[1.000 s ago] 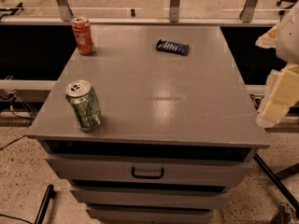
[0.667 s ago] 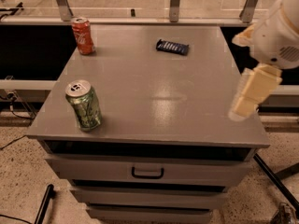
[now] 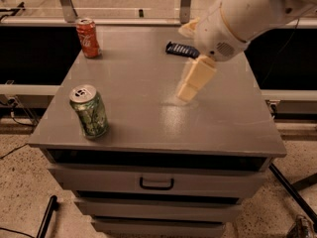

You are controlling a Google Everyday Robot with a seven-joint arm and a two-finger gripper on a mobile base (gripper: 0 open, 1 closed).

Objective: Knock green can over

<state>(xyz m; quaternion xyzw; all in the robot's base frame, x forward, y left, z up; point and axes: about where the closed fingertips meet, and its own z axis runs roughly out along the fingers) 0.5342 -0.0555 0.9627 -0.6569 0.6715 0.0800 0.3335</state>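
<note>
In the camera view, the green can [image 3: 90, 111] is seen standing upright on the grey counter [image 3: 143, 73], near its front left corner. The end effector [image 3: 189, 89] is held over the counter well to the right of the green can, apart from it; it is released. A red can [image 3: 87, 37] is placed well behind the green can, and a dark flat object [image 3: 181, 49] is set behind the green can, far to its right.

White rounded arm [image 3: 252, 11] with a small round grille [image 3: 225, 49] — cream, blocky gripper [image 3: 194, 79] above the table's [image 3: 129, 83] middle.
</note>
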